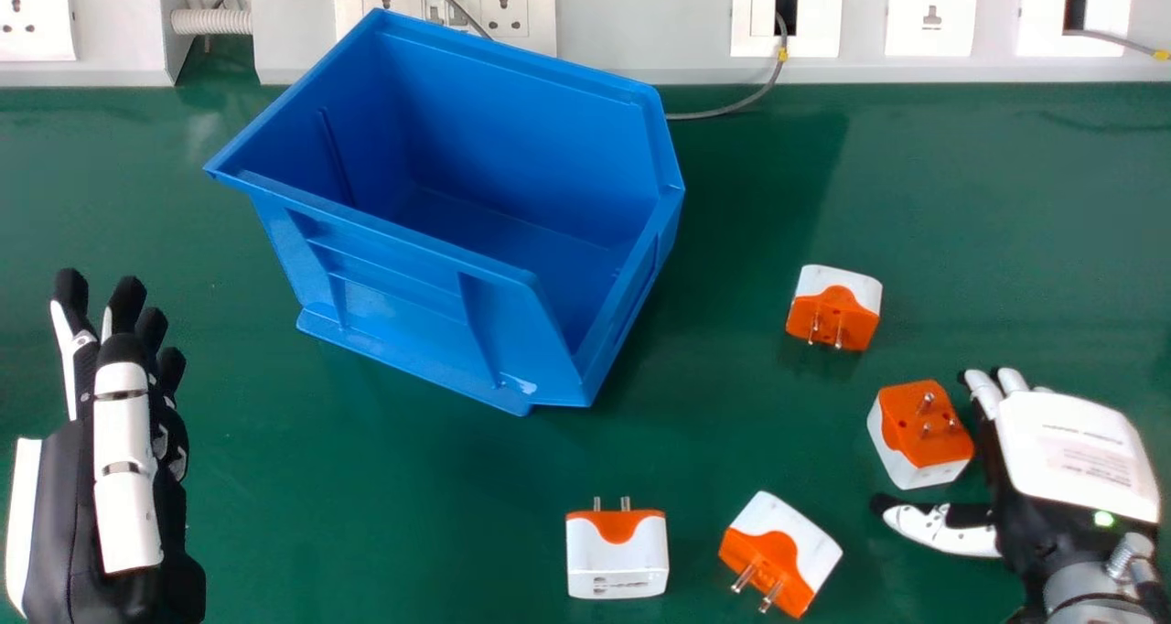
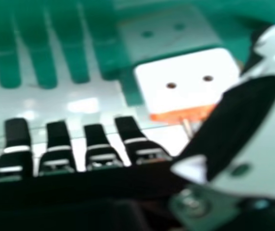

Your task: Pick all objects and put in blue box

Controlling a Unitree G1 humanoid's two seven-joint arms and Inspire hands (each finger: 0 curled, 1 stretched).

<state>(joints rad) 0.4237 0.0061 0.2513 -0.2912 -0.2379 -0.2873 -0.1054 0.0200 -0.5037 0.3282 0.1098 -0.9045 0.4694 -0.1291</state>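
Note:
My right hand (image 1: 1066, 450) is at the right of the head view, open, its thumb pointing left; an orange and white adapter (image 1: 919, 432) lies beside it, between fingers and thumb but not held. In the right hand view, the hand (image 2: 98, 154) has straight fingers, with a white and orange adapter (image 2: 185, 84) past them, near the thumb. Other adapters lie on the green table: one (image 1: 834, 306) farther back, one (image 1: 779, 554) at the front, one (image 1: 617, 553) to its left. The blue box (image 1: 412, 285) stands at centre-left, its visible inside bare. My left hand (image 1: 123, 441) is open at the far left.
Along the back edge of the green table (image 1: 988, 212) runs a grey panel (image 1: 640, 20) with white sockets. A grey cable (image 1: 732, 107) curves down from one socket onto the table behind the box's right side.

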